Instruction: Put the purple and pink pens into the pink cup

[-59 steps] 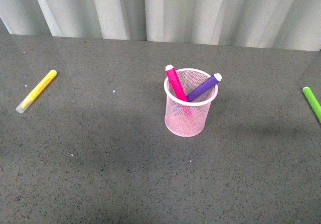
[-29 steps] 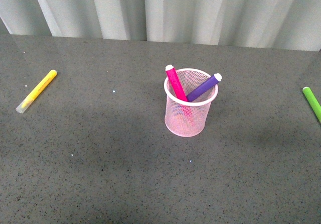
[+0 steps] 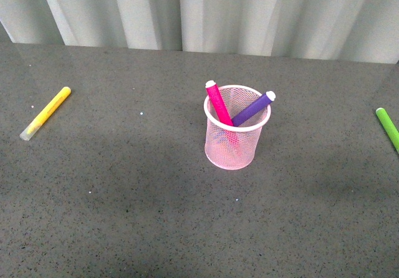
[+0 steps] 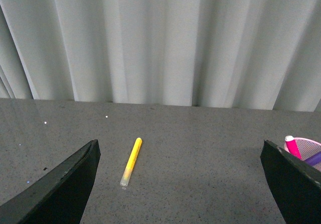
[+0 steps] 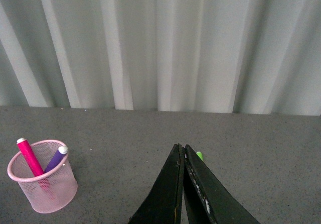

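Grey speckled table (image 3: 124, 215): pink pen (image 3: 219, 103), purple pen (image 3: 252, 108) inside pink cup (image 3: 234, 147). Left gripper (image 4: 180, 184) wide, right gripper (image 5: 182, 176) closed, empty; best kept clear.

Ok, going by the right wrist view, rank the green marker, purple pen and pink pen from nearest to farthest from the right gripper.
1. green marker: peeking out just beyond the shut tips of the right gripper.
2. purple pen: in the pink cup, on the gripper's side.
3. pink pen: same cup, on the far side.

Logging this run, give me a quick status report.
Left hand open, right hand shut, both empty. Pink pen and purple pen stand in pink cup. Nothing in the way.
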`<state>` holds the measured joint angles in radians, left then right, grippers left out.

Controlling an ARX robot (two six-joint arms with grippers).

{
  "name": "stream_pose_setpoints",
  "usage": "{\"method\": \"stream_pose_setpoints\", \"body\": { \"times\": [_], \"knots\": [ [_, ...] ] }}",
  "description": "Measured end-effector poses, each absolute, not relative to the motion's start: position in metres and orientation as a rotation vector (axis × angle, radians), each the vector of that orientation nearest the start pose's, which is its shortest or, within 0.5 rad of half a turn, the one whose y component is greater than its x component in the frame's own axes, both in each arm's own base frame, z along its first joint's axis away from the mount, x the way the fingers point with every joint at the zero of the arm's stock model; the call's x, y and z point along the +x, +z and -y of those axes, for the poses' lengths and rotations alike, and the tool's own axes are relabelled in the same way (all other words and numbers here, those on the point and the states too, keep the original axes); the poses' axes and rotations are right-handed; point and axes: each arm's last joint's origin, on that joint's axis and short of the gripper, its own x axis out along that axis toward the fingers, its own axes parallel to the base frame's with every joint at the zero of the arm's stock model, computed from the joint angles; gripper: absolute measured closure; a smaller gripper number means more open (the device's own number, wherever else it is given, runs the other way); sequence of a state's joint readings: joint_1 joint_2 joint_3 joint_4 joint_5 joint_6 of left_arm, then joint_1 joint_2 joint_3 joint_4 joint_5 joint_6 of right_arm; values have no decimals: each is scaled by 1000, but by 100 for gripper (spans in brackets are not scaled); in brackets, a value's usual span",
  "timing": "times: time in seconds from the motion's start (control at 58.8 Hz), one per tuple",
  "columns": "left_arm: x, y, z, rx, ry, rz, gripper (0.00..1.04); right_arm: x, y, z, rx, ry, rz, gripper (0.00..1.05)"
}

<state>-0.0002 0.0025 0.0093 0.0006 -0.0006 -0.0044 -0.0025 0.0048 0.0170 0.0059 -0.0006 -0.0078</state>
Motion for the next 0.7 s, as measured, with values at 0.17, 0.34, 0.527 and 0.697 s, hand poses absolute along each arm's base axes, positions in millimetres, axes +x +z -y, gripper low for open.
{"method": "stream_pose_setpoints", "body": {
  "times": [0.17,0.34,0.527,0.697],
  "knots": [
    [97,167,0,-4,0,8,7,97,169,0,-3,-2,14,101],
    [97,167,0,-4,0,9,7,97,169,0,-3,-2,14,76],
    [97,167,0,-4,0,9,7,97,169,0,-3,-2,14,45],
    [97,167,0,-4,0,9,7,97,169,0,-3,-2,14,14]
  ]
}}
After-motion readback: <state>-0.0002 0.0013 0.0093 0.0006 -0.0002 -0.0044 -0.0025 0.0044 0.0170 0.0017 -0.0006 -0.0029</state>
